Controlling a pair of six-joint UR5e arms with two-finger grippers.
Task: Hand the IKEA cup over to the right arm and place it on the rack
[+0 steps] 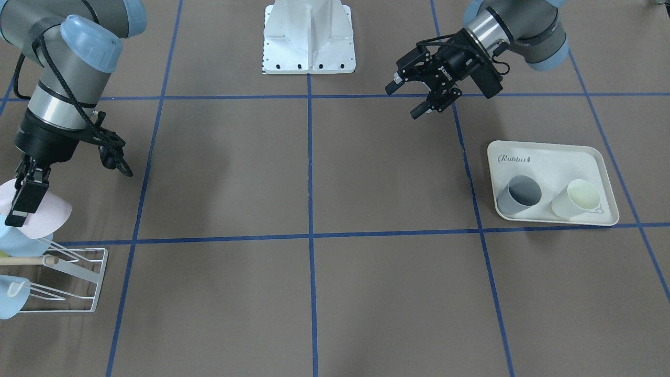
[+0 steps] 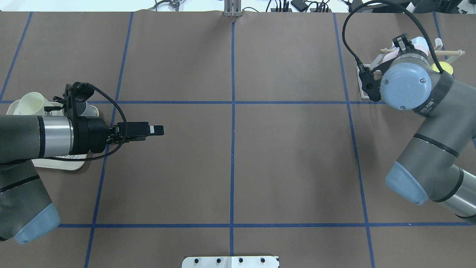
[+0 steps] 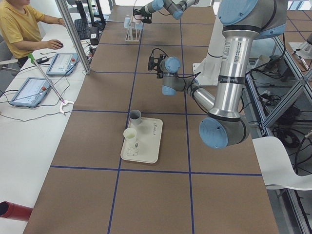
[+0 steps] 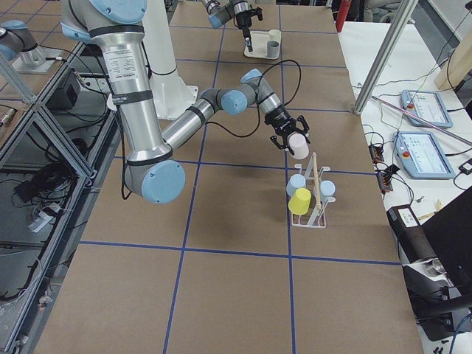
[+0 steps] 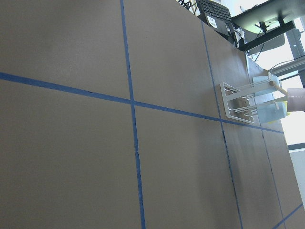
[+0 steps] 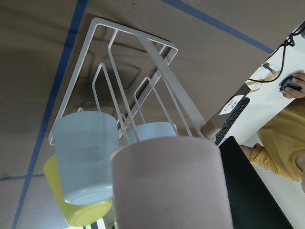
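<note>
— Over the rack (image 1: 78, 283), at the counter's far right end, what is the right end effector (image 1: 25, 209) doing?

— It is clamping the pink cup (image 1: 49, 214) by its wall and holding it tilted, just above the prongs. The cup is not yet sitting on the rack.

— How should the placing step be done?

— The operator should be aiming the cup's mouth at a free prong and lowering it slowly. The end effector should be releasing only once the prong is carrying the cup. Which prong is free is hard to tell from these views.

— What is crowding the target?

— Two blue cups (image 6: 88, 157) and a yellow cup (image 6: 81, 217) are already hanging there, close together. The wooden rod (image 1: 23, 259) is running through the rack just beside them. A sideways approach is likely risking a knock, so a descent from above looks safer.

— And the other arm?

— The left end effector (image 1: 407, 99) is hanging spread and empty, well apart from the rack. It is hovering near the tray (image 1: 544, 149), where a grey cup (image 1: 518, 196) and a cream cup (image 1: 576, 201) are standing. Nothing is lying on the counter between the two arms.
</note>
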